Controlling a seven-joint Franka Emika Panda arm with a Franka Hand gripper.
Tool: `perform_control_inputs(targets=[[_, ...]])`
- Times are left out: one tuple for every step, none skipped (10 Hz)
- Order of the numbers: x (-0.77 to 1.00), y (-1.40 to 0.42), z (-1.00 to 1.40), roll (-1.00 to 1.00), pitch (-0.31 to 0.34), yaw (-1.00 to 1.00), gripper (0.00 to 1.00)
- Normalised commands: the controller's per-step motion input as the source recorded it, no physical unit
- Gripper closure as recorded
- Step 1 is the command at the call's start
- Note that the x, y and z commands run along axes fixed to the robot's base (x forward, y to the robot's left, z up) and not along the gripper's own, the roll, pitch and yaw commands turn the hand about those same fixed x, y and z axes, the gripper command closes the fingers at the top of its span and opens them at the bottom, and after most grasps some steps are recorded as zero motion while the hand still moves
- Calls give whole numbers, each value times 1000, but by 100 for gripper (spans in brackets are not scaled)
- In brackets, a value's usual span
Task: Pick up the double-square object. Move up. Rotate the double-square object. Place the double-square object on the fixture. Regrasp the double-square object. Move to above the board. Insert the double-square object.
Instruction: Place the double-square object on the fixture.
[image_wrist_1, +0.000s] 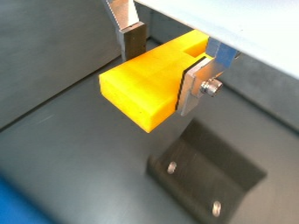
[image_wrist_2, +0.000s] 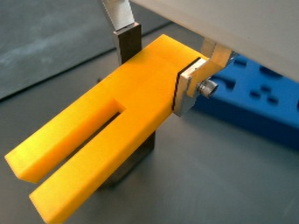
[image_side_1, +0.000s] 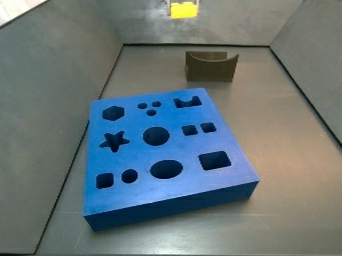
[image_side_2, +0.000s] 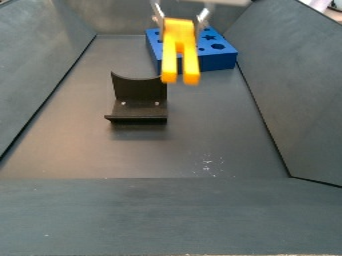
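Gripper hangs above the floor, clamped on the double-square object, prongs level. We see the fixture below in a wrist view, the board beyond.

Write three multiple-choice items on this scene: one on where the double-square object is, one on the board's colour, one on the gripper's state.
1. Where is the double-square object?
A. Lying on the floor
B. Held in the air above the fixture
C. Seated in a hole of the board

2. What colour is the board?
A. Blue
B. Red
C. Green

3. What is the state of the gripper?
A. Open and holding nothing
B. Out of view
C. Shut on the double-square object

Key: 1 B, in a side view the yellow piece hangs from the gripper clear of the floor, above the fixture. 2 A, both side views show a blue slab. 3 C, in both wrist views the fingers clamp the piece's sides.
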Motion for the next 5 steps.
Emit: perform_control_inputs(targets=[[1000,-390,187,-1000,110,27,100],[1000,-302,138,-1000,114,20,100],[1000,-205,96,-1000,120,12,100],[995,-129,53,-1000,125,3,100],[929,-50,16,-1000,130,-10,100]])
